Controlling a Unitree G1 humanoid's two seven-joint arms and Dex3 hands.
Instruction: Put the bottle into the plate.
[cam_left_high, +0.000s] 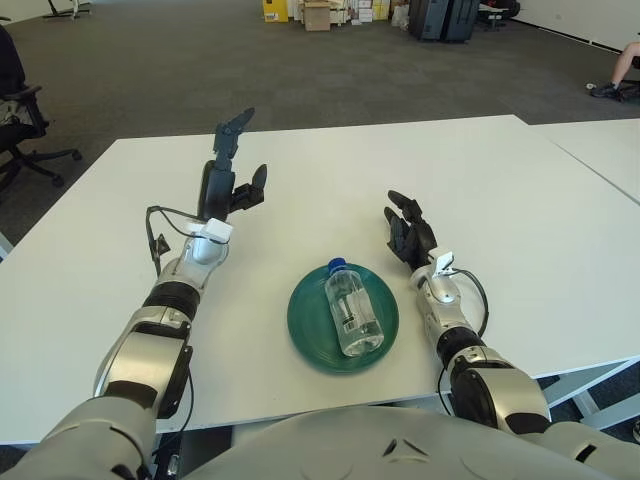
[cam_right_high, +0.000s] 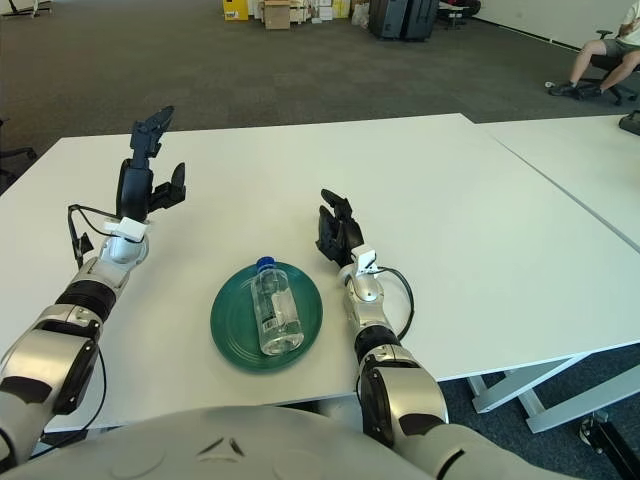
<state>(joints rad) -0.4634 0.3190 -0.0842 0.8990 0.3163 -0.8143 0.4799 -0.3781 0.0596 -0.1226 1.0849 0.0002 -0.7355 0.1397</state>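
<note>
left eye view: clear bottle (cam_left_high: 352, 313) lies on its side inside green plate (cam_left_high: 305, 330), blue cap pointing away from the robot | left hand (cam_left_high: 228, 178) raised left of plate, fingers spread, empty | right eye view: right hand (cam_right_high: 337, 232) just right of plate, fingers loosely extended, grasping nothing | white table (cam_right_high: 480, 220) underneath

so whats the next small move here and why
Probably just lower the left hand to a rest spot left of the plate. The bottle already lies on its side inside the plate, and neither hand holds anything: the left one is up with its fingers spread, and the right hand shows just right of the plate, open.
</note>
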